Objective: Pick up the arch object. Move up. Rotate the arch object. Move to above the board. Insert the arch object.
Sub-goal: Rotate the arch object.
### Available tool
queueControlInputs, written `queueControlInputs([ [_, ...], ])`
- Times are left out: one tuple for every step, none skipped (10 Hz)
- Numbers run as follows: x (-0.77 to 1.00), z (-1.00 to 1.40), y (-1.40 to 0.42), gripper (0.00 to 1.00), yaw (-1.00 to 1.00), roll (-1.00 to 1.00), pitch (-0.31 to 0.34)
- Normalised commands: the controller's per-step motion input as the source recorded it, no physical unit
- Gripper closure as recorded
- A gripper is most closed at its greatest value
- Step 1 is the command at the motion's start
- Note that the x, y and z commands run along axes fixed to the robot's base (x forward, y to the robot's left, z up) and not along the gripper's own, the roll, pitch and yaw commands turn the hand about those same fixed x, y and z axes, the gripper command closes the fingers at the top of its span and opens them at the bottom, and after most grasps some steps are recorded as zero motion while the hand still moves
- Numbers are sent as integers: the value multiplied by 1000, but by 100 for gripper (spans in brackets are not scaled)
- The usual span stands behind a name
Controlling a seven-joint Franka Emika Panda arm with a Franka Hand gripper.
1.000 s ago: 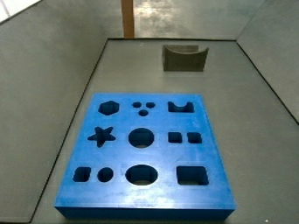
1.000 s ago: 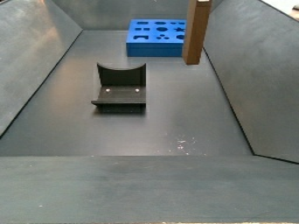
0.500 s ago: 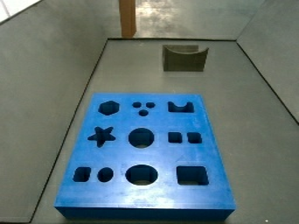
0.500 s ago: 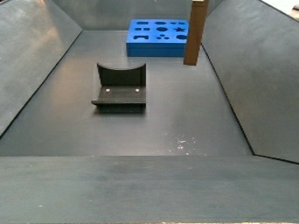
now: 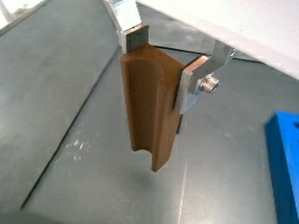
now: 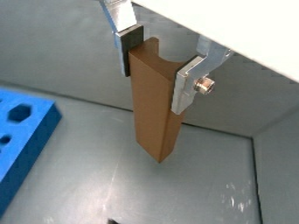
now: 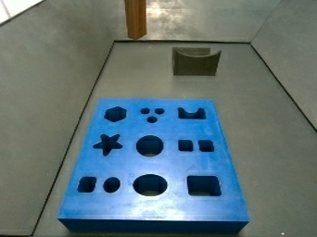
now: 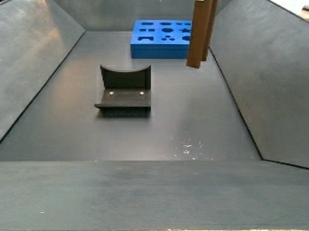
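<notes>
Hanging upright above the grey surface (image 8: pixel 169 126), the arch object (image 5: pixel 149 109) is seen clamped between the two silver fingers of the claw (image 5: pixel 162 63), whose plates press against its upper end on opposite sides in both wrist views. The lower end of the block is clear of the floor, and a lengthwise groove is visible on one face in a wrist view. In the other wrist picture the same block (image 6: pixel 156 105) is shown gripped near its top by the claw (image 6: pixel 156 63), with a corner of the board (image 6: pixel 21 149) lying on the floor to one side.

In a side view, the board (image 7: pixel 155 157) is seen flat in the foreground with its dark cut-outs, the block (image 7: pixel 135 18) is raised at the far end, left of a squat dark block with a curved notch (image 7: pixel 195 61). In the other side picture the notched block (image 8: pixel 125 89) lies nearer, the board (image 8: pixel 167 39) is farther back, and the arch object (image 8: pixel 201 32) stands upright at its right edge; the claw itself is cut off there.
</notes>
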Motion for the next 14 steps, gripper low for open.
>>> queueControlInputs([
  [49,-16,30,100,-1000,-63,84],
  [49,-15,30,100,-1000,-77,102],
  [0,0,0,100,-1000,-26,34],
  [1,3,0,100,-1000,-28,37],
  [1,4,2,100,-1000,-31,40],
  [1,4,6,100,-1000,-34,43],
  [1,4,8,100,-1000,-37,48],
  [2,5,10,100,-1000,-43,55],
  [3,6,11,100,-1000,-49,63],
  [4,7,12,100,-1000,-57,73],
  [5,8,12,100,-1000,-67,85],
  [7,9,13,100,-997,-89,111],
  [9,11,13,100,-745,-89,109],
  [13,13,14,100,-446,-89,105],
])
